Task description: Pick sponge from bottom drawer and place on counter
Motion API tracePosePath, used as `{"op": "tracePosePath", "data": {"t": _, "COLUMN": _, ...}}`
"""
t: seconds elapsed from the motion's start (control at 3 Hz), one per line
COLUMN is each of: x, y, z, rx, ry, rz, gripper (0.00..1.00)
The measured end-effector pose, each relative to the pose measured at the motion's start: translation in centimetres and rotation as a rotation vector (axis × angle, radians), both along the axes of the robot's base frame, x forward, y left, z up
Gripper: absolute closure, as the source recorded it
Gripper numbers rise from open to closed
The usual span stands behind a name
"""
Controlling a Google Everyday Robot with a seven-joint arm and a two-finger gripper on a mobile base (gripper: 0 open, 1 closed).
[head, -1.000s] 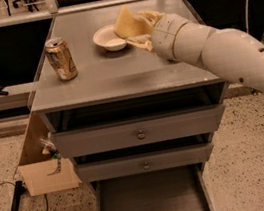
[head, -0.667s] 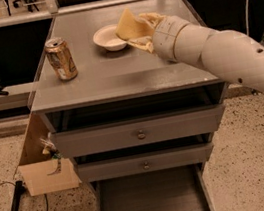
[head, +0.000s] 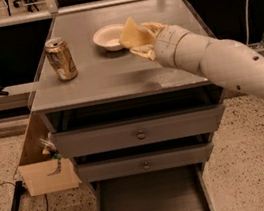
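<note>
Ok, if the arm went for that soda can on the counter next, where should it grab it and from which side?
I'd grip the can around its mid-body, jaws either side, coming from the bowl side: it stands upright with bare counter between them. The gripper is over the counter beside the bowl, holding the sponge, so that goes down first.

The grey table [head: 118, 82] carries two things. A gold soda can [head: 61, 59] stands upright near its left edge, and a small white bowl [head: 108, 37] sits further back toward the middle. The jaws hang just right of the bowl, clamped on the sponge [head: 134, 35].
</note>
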State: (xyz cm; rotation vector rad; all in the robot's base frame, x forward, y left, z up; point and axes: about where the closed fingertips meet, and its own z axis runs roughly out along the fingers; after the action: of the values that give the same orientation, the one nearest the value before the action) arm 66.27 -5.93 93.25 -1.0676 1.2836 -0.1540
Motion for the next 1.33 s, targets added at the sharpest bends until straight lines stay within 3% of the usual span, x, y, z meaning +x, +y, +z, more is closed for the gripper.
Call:
{"op": "tracePosePath", "data": {"t": 0.67, "x": -0.4, "y": -0.6, "z": -3.2, "rx": -0.007, "ry": 0.063, "rz": -0.021, "gripper": 1.0}}
{"op": "tracePosePath", "data": {"t": 1.33, "x": -0.4, "y": -0.6, "z": -3.3, "rx": -0.008, "ry": 0.064, "rz": -0.021, "gripper": 0.51}}
